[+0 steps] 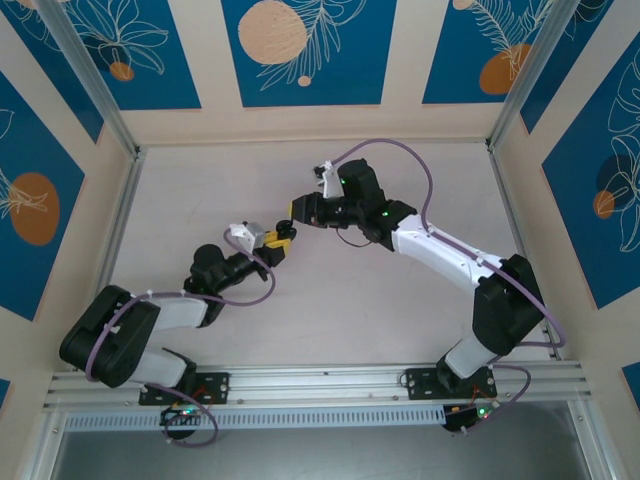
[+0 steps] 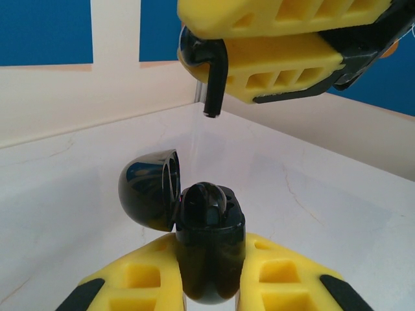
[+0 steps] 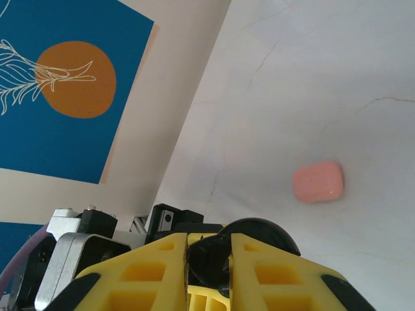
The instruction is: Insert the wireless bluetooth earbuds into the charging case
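Observation:
My left gripper (image 2: 209, 285) is shut on the black charging case (image 2: 209, 253), holding it upright. The case's lid (image 2: 149, 188) is swung open to the left. One black earbud (image 2: 204, 204) sits in the case's top. Just above it, my right gripper (image 2: 201, 40) is shut on a second black earbud (image 2: 214, 78), whose stem points down, a short gap above the case and a little to the side. In the right wrist view this earbud (image 3: 211, 259) is pinched between the yellow fingers, with the case lid (image 3: 266, 233) behind. In the top view the left gripper (image 1: 278, 245) and the right gripper (image 1: 292, 212) meet mid-table.
A pale pink rounded case (image 3: 318, 182) lies on the white table (image 3: 337, 78) beyond my right gripper. Blue patterned walls (image 1: 300, 50) and aluminium posts (image 1: 520, 90) enclose the table on three sides.

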`<state>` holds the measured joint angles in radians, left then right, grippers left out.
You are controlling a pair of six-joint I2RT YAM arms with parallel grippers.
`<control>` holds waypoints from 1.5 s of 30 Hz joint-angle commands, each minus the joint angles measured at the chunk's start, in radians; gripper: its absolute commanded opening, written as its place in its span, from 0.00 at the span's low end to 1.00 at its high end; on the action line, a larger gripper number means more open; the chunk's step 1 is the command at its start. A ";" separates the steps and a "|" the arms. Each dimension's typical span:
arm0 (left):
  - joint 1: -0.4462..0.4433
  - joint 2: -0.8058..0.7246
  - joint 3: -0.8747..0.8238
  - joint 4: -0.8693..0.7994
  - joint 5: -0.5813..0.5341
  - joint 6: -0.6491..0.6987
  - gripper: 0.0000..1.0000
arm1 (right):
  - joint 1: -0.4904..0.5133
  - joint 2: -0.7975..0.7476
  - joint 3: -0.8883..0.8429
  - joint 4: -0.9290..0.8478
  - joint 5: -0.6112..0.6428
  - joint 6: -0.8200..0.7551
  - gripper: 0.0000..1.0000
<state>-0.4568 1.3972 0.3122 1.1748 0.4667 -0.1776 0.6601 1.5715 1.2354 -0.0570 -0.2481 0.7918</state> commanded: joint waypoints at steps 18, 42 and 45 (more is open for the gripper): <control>-0.011 -0.038 0.008 0.057 -0.024 -0.029 0.00 | 0.044 0.015 -0.082 0.037 0.013 0.084 0.20; -0.011 -0.057 0.004 0.044 -0.024 -0.026 0.00 | 0.070 -0.011 -0.066 -0.065 0.108 0.184 0.33; -0.011 -0.056 0.005 0.048 -0.018 -0.026 0.00 | 0.070 -0.015 -0.059 -0.074 0.110 0.183 0.36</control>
<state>-0.4587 1.3705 0.3107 1.1362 0.4496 -0.1932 0.7181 1.5803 1.1648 -0.0486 -0.1558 0.9699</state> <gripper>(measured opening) 0.173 0.356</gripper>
